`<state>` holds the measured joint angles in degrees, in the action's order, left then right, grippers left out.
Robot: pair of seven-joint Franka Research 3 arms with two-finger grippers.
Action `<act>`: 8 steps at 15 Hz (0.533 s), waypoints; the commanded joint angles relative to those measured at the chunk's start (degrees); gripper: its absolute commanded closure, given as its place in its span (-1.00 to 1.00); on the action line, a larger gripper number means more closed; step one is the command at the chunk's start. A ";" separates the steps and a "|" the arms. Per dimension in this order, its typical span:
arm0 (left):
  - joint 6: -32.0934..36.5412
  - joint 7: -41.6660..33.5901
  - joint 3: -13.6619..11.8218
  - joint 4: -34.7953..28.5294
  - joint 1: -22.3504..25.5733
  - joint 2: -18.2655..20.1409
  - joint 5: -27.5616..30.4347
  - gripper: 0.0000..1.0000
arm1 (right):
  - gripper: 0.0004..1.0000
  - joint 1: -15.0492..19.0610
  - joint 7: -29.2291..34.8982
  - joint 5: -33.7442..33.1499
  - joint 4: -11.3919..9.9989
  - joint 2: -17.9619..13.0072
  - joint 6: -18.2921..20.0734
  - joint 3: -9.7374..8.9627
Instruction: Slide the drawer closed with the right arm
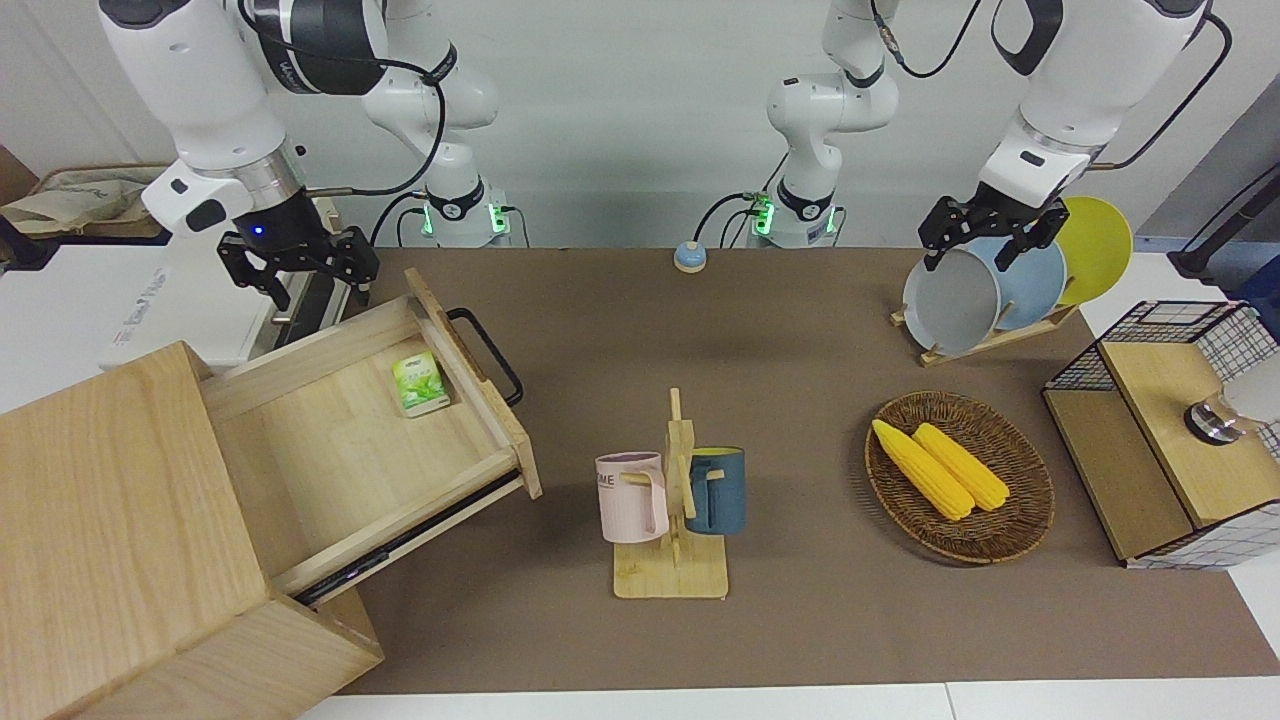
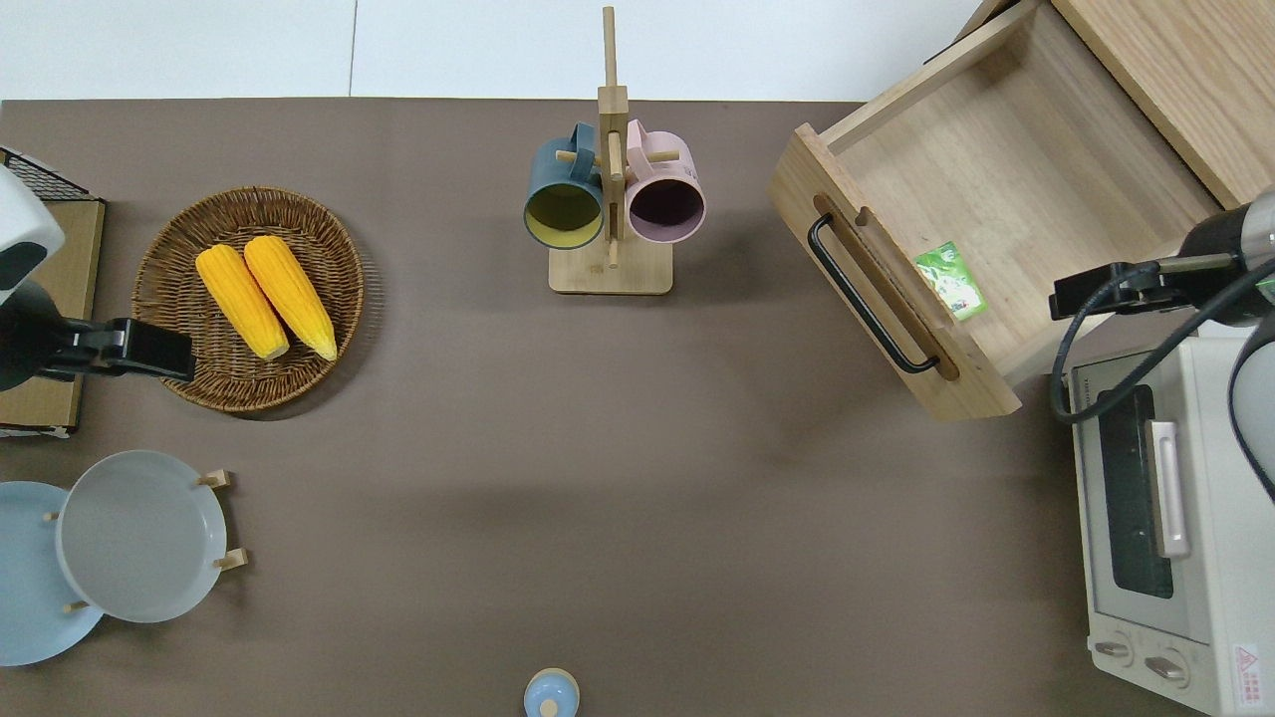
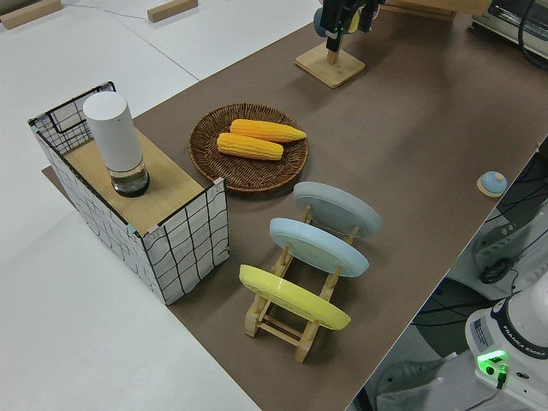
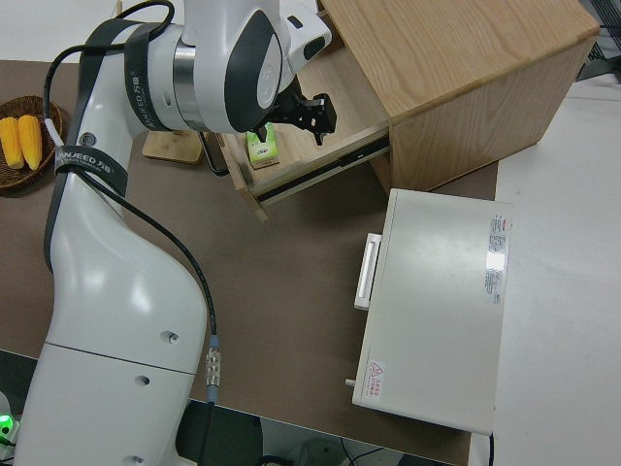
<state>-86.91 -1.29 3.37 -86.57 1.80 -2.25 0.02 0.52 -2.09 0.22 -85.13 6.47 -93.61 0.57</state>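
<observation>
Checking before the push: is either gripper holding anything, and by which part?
Nothing is held. The right gripper is open beside the open drawer, clear of its handle. The left arm is parked, its gripper open.

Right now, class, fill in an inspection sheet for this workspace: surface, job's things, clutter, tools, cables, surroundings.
Surface: brown mat on the table.
Job's things: drawer pulled out of the wooden cabinet; green packet lies inside by its front panel; black loop handle untouched.
Clutter: mug tree, basket of corn cobs, plate rack, toaster oven, wire crate.
Tools: right tool open, over the drawer's edge toward the robots; left arm parked, left tool open.
Cables: black cable loops from the right arm's wrist.
Surroundings: white wall and more robot arms behind the table.
</observation>
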 commanded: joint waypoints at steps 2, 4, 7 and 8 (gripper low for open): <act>1.13 -0.56 0.40 1.49 0.31 -0.65 -0.98 -0.99 | -0.97 -0.08 -0.90 -3.12 1.28 0.73 -0.87 -0.84; 1.13 -0.56 0.40 1.49 0.31 -0.65 -0.98 -0.99 | -0.97 -0.08 -0.90 -3.30 1.81 0.73 -0.79 -0.84; 1.13 -0.56 0.40 1.49 0.31 -0.65 -0.98 -0.99 | -0.97 -0.08 -1.16 -3.13 2.08 0.73 -0.61 -1.01; 1.13 -0.56 0.40 1.40 0.31 -0.65 -0.98 -0.99 | -0.96 0.01 -1.17 -2.95 2.16 0.73 -0.52 -0.93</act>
<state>-86.91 -1.29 3.37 -86.57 1.80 -2.25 0.02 0.31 -2.10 -2.12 -84.08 6.63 -94.06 -0.13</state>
